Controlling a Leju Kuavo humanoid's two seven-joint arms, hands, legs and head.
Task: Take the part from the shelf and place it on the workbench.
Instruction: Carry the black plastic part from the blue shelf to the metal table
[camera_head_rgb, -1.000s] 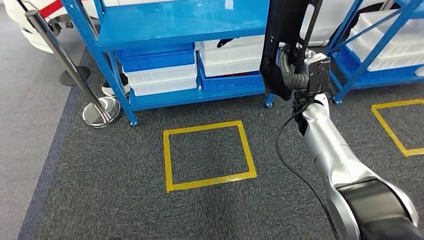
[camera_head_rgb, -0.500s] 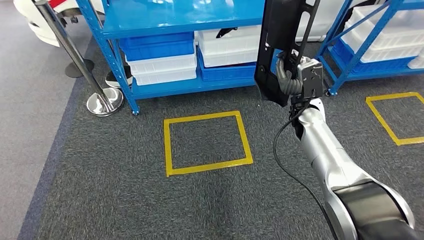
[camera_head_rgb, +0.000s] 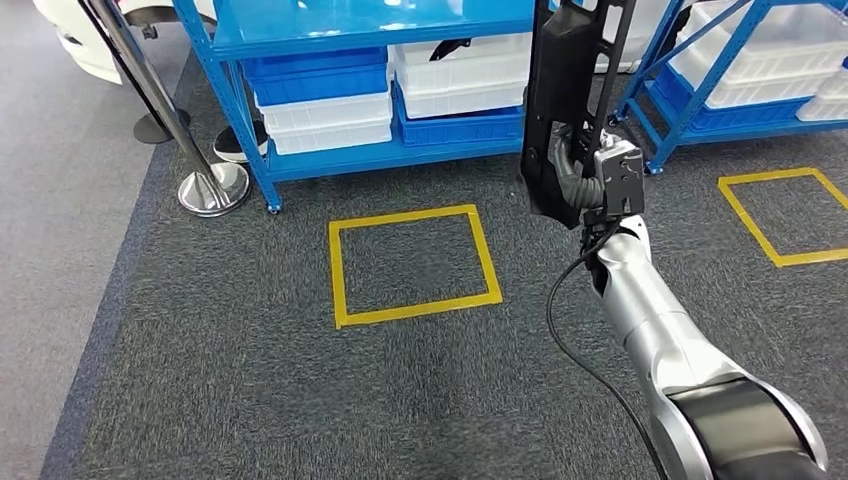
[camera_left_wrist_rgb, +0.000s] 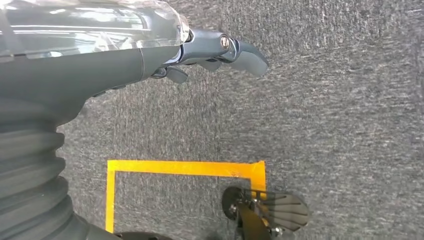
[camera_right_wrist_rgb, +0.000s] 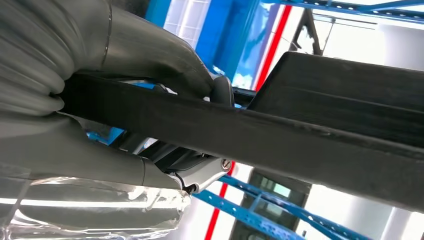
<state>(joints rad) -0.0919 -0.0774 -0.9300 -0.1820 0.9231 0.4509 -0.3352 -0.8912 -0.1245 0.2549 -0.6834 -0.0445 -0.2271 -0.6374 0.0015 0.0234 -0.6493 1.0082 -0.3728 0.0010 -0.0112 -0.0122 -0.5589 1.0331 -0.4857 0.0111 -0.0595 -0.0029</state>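
The right hand (camera_head_rgb: 578, 168) grips the long black part (camera_head_rgb: 566, 95) — held upright in the air above the grey carpet (camera_head_rgb: 250, 380), in front of the blue shelf (camera_head_rgb: 370, 25). The left hand (camera_left_wrist_rgb: 210, 50) hangs over the carpet holding nothing, fingers loosely extended — beside a yellow taped square (camera_left_wrist_rgb: 180, 168).

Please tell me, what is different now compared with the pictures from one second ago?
The whole head view has shifted, so the camera moved; the shelf and the yellow floor square did not move themselves. The right hand still grips the black part, held upright. The left hand holds nothing.
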